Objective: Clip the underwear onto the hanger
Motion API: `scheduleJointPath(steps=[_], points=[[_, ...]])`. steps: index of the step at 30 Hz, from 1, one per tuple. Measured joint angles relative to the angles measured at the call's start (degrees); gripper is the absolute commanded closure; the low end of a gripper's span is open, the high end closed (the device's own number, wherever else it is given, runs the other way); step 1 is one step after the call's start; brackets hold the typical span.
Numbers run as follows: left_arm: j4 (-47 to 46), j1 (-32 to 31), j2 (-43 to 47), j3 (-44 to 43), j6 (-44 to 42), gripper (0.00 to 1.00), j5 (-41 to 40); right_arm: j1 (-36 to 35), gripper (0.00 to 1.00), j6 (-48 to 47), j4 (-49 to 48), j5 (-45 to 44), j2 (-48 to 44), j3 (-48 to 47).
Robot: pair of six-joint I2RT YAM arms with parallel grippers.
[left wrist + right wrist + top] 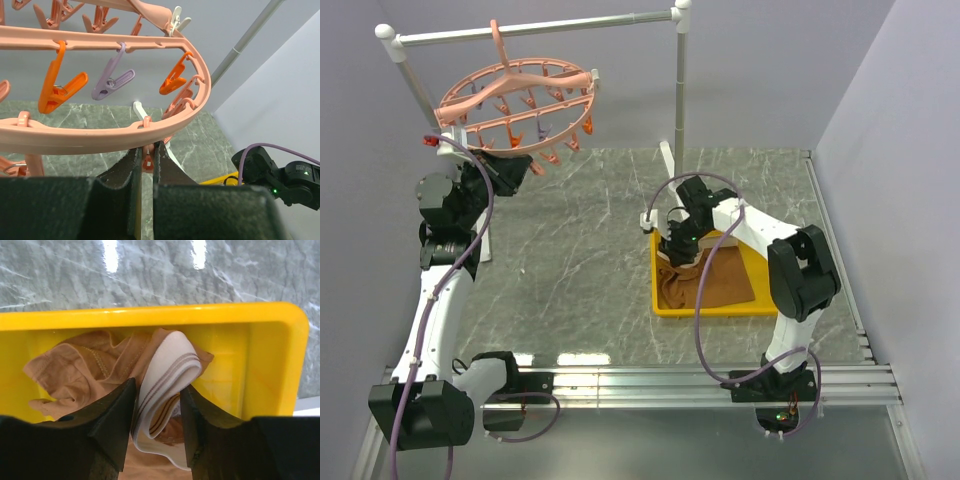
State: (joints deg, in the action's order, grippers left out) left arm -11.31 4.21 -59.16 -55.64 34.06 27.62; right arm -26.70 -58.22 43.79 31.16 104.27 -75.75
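Note:
The salmon-pink round hanger (510, 72) hangs by its hook from the rail at the back left; its rim (100, 134) crosses the left wrist view, with orange and purple clips dangling. My left gripper (523, 160) (148, 148) is raised under the rim and shut on a small orange-pink clip (147, 163). The brown underwear (720, 285) (75, 370) lies crumpled in the yellow tray (761, 272) (270, 355). My right gripper (678, 252) (157, 386) is down in the tray, open, with its fingers either side of a fold of the pale waistband (167, 367).
The white and grey metal rail (540, 28) spans the back, with a post (680, 90) (250, 37) standing just behind the tray. Grey walls close in on the left and right. The table is grey marble (580, 250).

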Motion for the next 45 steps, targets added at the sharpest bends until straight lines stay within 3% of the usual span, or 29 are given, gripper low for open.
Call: scheduleJointPath(steps=[24, 35, 39, 45], points=[[-0.02, 0.02, -0.68, -0.33, 0.02, 1.0, 0.02, 4.63, 0.45, -1.51, 10.29, 7.23, 3.34, -7.15], [-0.02, 0.0, -0.68, -0.33, 0.02, 1.0, 0.07, 5.79, 0.57, -3.34, 9.14, 6.1, 3.48, -5.01], [-0.02, 0.02, -0.68, -0.33, 0.02, 1.0, 0.15, 6.45, 0.46, -4.02, 9.4, 5.9, 3.5, -4.61], [-0.02, 0.0, -0.68, -0.33, 0.02, 1.0, 0.17, 6.51, 0.42, -4.76, 9.92, 5.97, 3.5, -4.61]])
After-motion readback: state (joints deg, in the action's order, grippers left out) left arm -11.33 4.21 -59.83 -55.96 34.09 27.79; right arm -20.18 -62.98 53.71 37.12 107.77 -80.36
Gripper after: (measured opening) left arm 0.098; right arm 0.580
